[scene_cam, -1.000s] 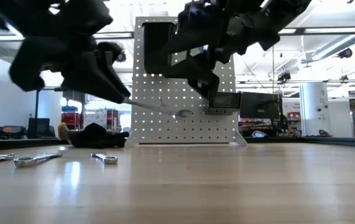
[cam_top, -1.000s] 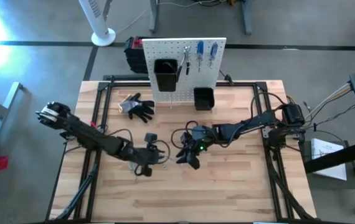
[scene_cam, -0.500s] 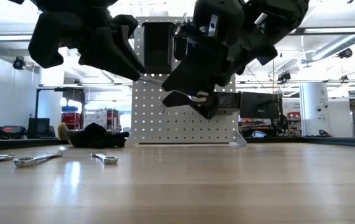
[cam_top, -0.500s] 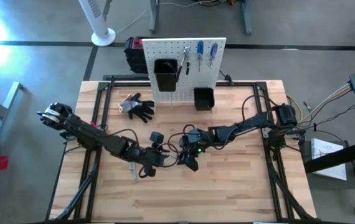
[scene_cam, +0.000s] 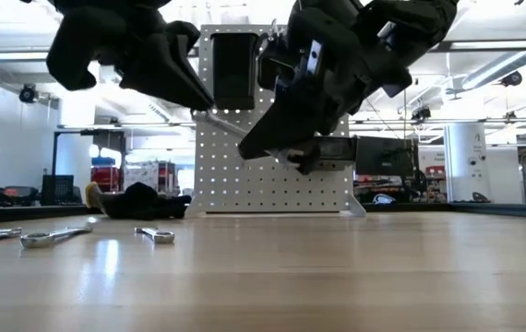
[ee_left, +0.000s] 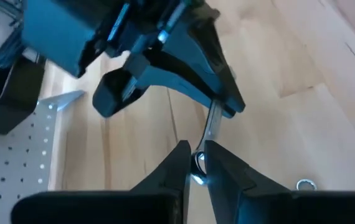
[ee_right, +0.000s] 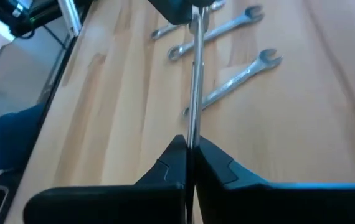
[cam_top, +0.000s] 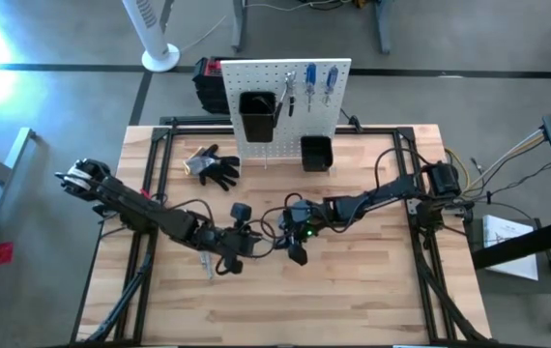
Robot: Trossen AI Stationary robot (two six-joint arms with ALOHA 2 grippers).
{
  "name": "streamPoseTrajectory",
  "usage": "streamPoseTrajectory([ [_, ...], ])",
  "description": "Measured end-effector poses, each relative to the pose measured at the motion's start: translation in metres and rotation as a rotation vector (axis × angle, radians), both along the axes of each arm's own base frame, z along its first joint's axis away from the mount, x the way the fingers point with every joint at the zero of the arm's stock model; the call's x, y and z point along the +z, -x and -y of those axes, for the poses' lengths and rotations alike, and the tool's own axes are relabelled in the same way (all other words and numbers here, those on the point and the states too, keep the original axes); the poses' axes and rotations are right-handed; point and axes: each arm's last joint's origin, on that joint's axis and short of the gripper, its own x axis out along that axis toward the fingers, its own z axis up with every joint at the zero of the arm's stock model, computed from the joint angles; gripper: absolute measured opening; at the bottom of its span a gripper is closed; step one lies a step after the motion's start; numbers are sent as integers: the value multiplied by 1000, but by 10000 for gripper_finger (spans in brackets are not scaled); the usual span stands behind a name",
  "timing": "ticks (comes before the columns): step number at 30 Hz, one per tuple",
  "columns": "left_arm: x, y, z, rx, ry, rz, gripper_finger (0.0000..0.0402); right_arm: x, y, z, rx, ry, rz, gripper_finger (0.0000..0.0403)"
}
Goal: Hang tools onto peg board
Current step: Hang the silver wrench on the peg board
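Above the middle of the table (cam_top: 372, 290), the left gripper (ee_left: 195, 163) and right gripper (ee_right: 190, 144) both pinch opposite ends of one slim wrench (ee_right: 194, 74) in mid-air, apparently a handover, well short of the peg board (cam_top: 285, 108) at the far edge.

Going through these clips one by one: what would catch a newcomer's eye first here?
Mid-table, above the wood, the left hand and right hand both pinch one slim silver wrench between them, a handover in mid-air. Behind stands the white peg board with tools already hung, and more wrenches lie on the tabletop.
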Motion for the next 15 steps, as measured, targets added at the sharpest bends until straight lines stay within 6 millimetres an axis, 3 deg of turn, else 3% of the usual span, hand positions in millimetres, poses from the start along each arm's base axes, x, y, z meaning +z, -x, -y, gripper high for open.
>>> streamPoseTrajectory([
  [6,14,22,-11,98,65,51,36,3,-3,2,-113,23,87,2],
  [10,21,47,-21,180,164,168,37,5,2,4,-195,-77,288,1],
  [15,9,78,-33,209,292,376,38,4,17,7,-322,-133,454,0],
])
